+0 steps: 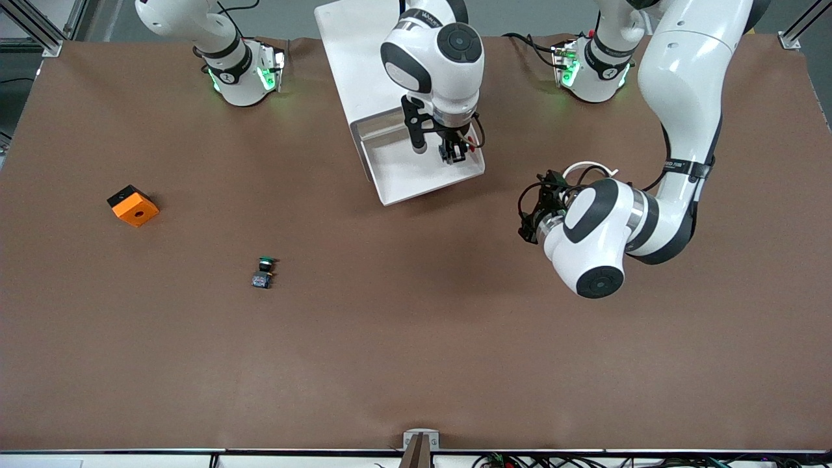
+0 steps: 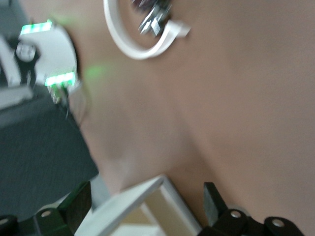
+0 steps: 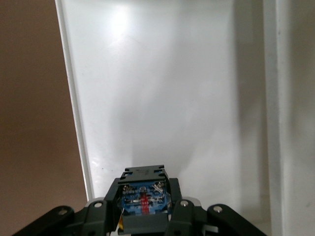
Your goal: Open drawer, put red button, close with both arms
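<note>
The drawer (image 1: 416,177) stands pulled out of the white cabinet (image 1: 351,58), its tray open toward the front camera. My right gripper (image 1: 453,153) hangs low over the tray's end toward the left arm, shut on the red button (image 1: 459,150). In the right wrist view the button's blue block base (image 3: 143,202) sits between the fingers (image 3: 101,206) above the white drawer floor (image 3: 172,98); its cap is hidden. My left gripper (image 1: 528,214) is open and empty above the table beside the drawer. In the left wrist view a white drawer corner (image 2: 147,201) lies between its fingers (image 2: 214,199).
A green-capped button (image 1: 263,272) lies on the brown table nearer the front camera, toward the right arm's end. An orange block (image 1: 133,205) lies farther toward that end. A robot base with green lights (image 2: 47,54) and a white cable loop (image 2: 140,46) show in the left wrist view.
</note>
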